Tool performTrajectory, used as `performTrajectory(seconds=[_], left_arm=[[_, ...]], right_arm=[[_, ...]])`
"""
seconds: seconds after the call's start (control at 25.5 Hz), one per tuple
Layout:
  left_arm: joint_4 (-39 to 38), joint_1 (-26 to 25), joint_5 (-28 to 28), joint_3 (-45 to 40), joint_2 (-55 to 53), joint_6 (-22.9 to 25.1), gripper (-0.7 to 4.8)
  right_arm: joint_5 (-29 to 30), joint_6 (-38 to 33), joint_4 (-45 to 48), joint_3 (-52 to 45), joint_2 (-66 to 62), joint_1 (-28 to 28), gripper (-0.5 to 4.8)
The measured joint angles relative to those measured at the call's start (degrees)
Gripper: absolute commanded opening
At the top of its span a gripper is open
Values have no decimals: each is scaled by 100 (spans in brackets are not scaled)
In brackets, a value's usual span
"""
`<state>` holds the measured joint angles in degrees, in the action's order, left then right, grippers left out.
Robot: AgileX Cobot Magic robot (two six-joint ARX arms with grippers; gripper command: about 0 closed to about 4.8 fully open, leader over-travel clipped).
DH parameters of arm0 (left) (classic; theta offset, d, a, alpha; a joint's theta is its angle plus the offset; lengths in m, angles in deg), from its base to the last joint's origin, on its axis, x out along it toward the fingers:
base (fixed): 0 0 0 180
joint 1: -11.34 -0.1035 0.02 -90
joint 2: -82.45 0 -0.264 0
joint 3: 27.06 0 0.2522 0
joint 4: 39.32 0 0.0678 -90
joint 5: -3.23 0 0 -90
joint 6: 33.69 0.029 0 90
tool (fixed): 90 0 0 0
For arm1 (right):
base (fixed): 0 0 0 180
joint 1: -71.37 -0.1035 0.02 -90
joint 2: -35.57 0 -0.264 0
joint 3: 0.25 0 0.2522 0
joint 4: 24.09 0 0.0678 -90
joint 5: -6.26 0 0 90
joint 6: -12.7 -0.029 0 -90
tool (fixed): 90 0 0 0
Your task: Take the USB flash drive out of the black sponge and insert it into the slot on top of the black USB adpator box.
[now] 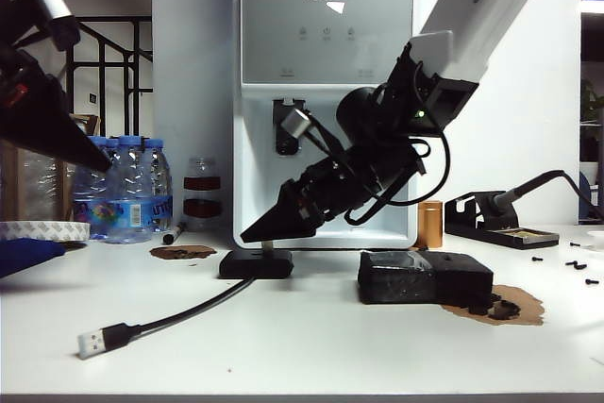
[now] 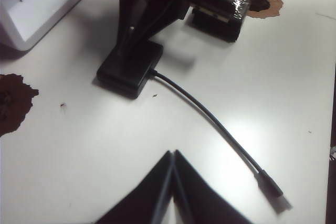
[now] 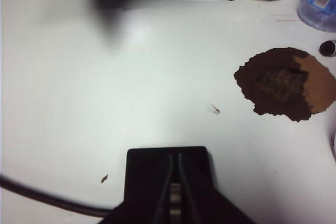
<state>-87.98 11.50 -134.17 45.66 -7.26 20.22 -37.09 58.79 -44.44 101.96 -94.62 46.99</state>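
Flash drive pinched in my right gripper, tips poised over the adaptor box.

My right gripper (image 3: 176,195) has its fingers pressed together on the USB flash drive (image 3: 176,199), a sliver of silvery metal showing between the tips, directly above the black USB adpator box (image 3: 167,167). The drive looks tiny, stiff, light and slick, so I judge it could twist or slide in the pinch if it meets the slot crooked; holding it by the loop end and leaving the plug end free seems right. The box is small and probably light, and may skid under a push. The black sponge (image 1: 425,277) lies to the right of the box, well clear. My left gripper (image 2: 172,182) hangs idle, fingers pressed together on nothing, near the cable (image 2: 210,116) trailing from the box.
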Motion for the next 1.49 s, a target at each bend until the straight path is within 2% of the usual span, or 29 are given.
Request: performTrajectory(seconds=[0.23, 0.67, 1.49], left_arm=[[-2, 0, -11, 0, -2, -35, -4], [-4, 2, -11, 0, -2, -37, -4], [2, 2, -11, 0, -2, -37, -4]], right_arm=[[332, -122, 24, -33, 13, -15, -1], [94, -238, 463, -31, -35, -72, -1], [385, -389, 627, -31, -136, -66, -1]])
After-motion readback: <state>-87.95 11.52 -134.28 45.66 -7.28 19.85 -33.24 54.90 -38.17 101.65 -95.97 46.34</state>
